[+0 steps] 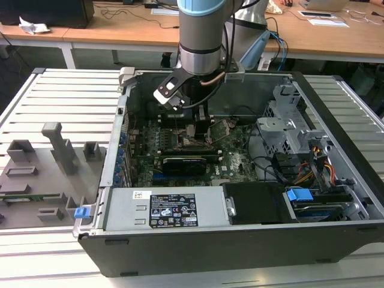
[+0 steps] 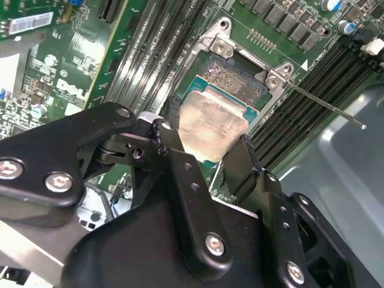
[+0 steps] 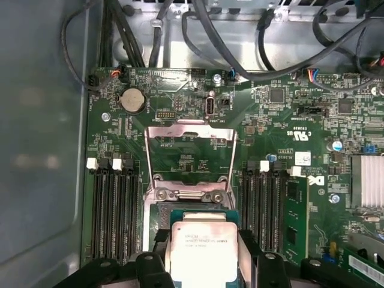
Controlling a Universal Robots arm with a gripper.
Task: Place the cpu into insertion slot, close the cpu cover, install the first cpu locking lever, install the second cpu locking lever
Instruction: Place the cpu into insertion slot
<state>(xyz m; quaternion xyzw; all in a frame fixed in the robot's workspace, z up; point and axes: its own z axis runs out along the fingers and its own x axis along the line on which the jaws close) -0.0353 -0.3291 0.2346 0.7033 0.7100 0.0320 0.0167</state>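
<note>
The gripper pinches the cpu between its black fingers, which press on two opposite edges. The cpu sits over the insertion slot, covering part of the dark pin grid; I cannot tell whether it touches. Past the slot, the cpu cover is swung open above the green motherboard. A thin locking lever sticks out beside the slot.

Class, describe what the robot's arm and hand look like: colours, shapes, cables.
The arm is a grey cylinder with a light-blue band and a silvery wrist ring, where a brown cable loops. The hand is matte black, angular links with silver screws.
</note>
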